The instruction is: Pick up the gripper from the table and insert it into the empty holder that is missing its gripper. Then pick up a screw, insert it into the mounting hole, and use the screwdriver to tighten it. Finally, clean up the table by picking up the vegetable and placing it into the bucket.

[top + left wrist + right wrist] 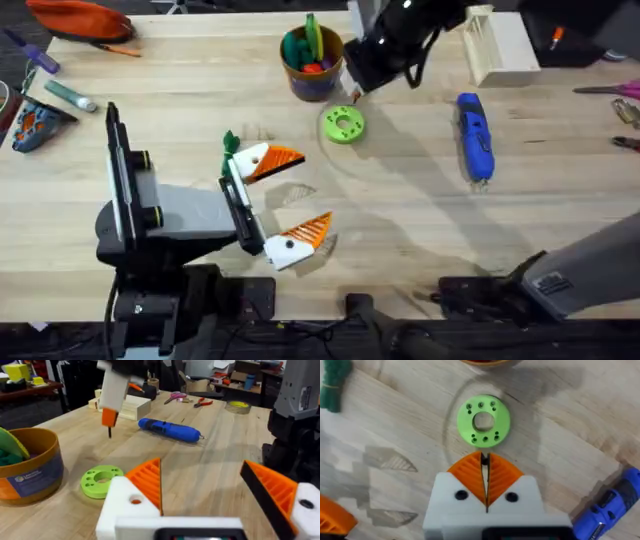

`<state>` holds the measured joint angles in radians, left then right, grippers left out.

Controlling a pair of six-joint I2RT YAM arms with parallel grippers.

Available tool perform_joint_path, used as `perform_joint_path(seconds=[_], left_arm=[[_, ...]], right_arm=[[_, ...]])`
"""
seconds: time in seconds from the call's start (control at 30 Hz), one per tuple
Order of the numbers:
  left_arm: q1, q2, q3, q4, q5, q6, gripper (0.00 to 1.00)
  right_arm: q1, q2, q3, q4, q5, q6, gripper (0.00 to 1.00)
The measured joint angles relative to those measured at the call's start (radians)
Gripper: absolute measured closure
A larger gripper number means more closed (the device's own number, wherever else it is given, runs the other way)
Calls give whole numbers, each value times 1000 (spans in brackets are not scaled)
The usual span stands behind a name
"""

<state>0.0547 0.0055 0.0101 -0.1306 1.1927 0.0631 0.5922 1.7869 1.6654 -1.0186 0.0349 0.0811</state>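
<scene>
Spanning the whole scene, a pale wooden counter [420, 220] carries the job's pieces with bare room at near right.

Left claw [315, 187] lies low at near left, its white mounts and ribbed orange wedge tips spread wide with nothing between them. The right claw [485, 460] hangs just past the green disc [343, 125], its orange tips pinched together on a thin dark screw [109, 432] pointing down. The screwdriver [475, 135], a chunky glossy blue cylinder, lies alone to the right with clear wood around it. The round tan bucket [312, 65] stands far of the disc, holding colourful items. The vegetable [230, 142], slim and dark green, lies beside the left claw's farther finger.
</scene>
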Motion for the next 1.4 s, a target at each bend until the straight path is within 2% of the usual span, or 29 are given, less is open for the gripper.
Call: perform_joint_path(seconds=[0.4,0.6,0.83,1.17,1.4], left_arm=[[0,0,0,0,0,0,15],[0,0,0,0,0,0,15],[0,0,0,0,0,0,16],[0,0,0,0,0,0,15],[0,0,0,0,0,0,15]], right_arm=[[0,-112,80,-94,-6,-49,995],[11,-121,172,-180,-6,-85,995],[103,-122,242,-209,-6,-126,995],[246,-119,257,-217,-6,-161,995],[322,-61,336,-258,-5,-190,995]])
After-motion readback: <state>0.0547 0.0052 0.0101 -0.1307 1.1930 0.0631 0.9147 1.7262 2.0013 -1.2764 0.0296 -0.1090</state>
